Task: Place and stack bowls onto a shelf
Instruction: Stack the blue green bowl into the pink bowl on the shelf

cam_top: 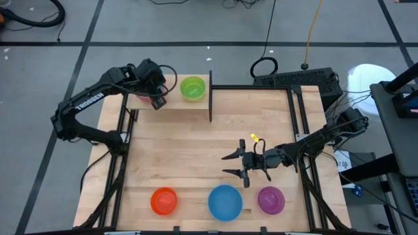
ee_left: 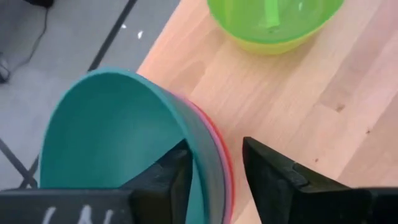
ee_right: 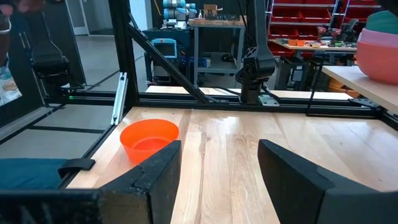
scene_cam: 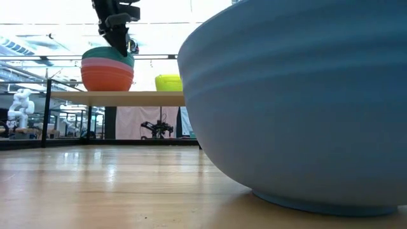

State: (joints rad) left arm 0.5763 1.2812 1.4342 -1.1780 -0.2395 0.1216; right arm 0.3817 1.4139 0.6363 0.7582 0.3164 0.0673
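On the shelf (cam_top: 176, 104) a teal bowl (ee_left: 106, 130) sits nested on a pink and a red bowl (scene_cam: 107, 70). Beside them a green bowl (cam_top: 192, 88) sits in a yellow one (scene_cam: 168, 83). My left gripper (ee_left: 214, 174) is open and comes down from above over the stack's rim, one finger (ee_left: 174, 177) inside the teal bowl and one (ee_left: 267, 174) outside the stack. My right gripper (cam_top: 238, 164) is open, level above the table's middle, holding nothing. Orange (cam_top: 163, 201), blue (cam_top: 225, 202) and purple (cam_top: 271, 199) bowls stand on the tabletop by its near edge. My left gripper has its fingers on either side of the stacked rims (ee_left: 214, 158). The inner finger lies close against the teal bowl's inner wall, and I cannot tell whether it touches. The outer finger stands a little apart from the red rim. The stack rests on the shelf board.
A black post (cam_top: 210, 96) stands at the shelf's right end, and black frame rails (cam_top: 297, 124) run along the table's sides. The blue bowl (scene_cam: 299, 102) fills much of the low view. Bare wood lies between the shelf and the near row of bowls.
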